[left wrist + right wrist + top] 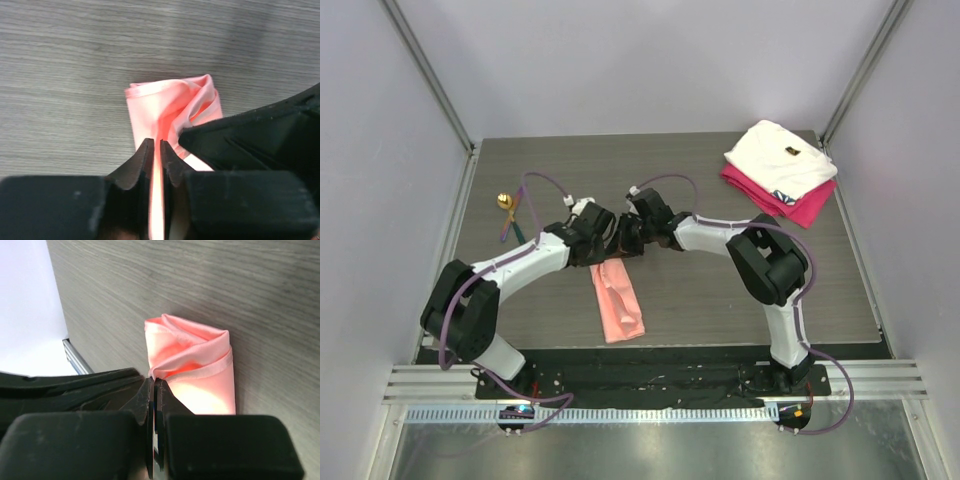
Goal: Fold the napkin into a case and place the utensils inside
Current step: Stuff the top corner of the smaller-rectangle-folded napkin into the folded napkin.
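Left fingers (pixel 137 165): narrow, a ridge of pink cloth in the slit between them. Right fingers (pixel 167 400): pressed together, pinching the edge of a fold; the cloth puckers toward the tips. Both pairs meet at the 12 o'clock end of the napkin (pixel 618 300).

Napkin: salmon pink, slightly shiny, lying as a long narrow strip near the middle of the surface (pixel 720 300), running roughly 12 to 6. Layers at the held end are loose and rumpled.

Handling, as judged: very light, limp and probably slippery. Layers could slide apart or spring open when let go. Best held at a hemmed edge or corner through all layers, never mid-panel.

Containers: only the case the napkin is meant to become. No open pocket shows and nothing is inside. The utensils (pixel 510 212), including a gold-bowled spoon, lie well apart at 10 o'clock. A folded white cloth (pixel 780 155) rests on a magenta cloth (pixel 800 205) at 2 o'clock.
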